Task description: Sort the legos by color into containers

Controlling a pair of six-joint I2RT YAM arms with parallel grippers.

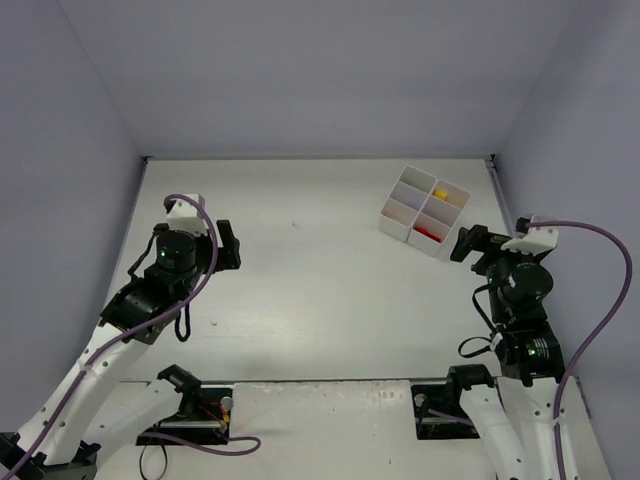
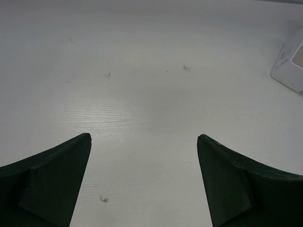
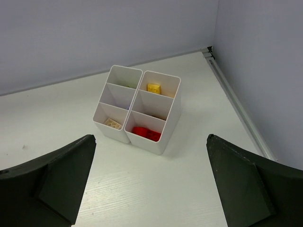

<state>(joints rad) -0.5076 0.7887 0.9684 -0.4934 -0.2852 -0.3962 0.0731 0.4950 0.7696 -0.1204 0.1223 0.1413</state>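
The white six-compartment containers tray (image 1: 393,226) stands at the back right of the table. In the right wrist view the tray (image 3: 163,142) holds a red lego (image 3: 146,133) in its near right cell, a cream-white lego (image 3: 112,123) in the near left cell and a yellow lego (image 3: 153,88) in the far right cell. A trace of lavender shows in the middle left cell. My right gripper (image 3: 151,136) is open and empty, a short way in front of the tray. My left gripper (image 2: 144,137) is open over bare table, holding nothing. Only the tray's corner (image 2: 291,66) shows there.
Grey walls close in the table on the left, back and right. A metal rail (image 3: 236,101) runs along the right wall's foot, to the right of the tray. Both arm bases and their cables sit at the near edge (image 1: 320,400).
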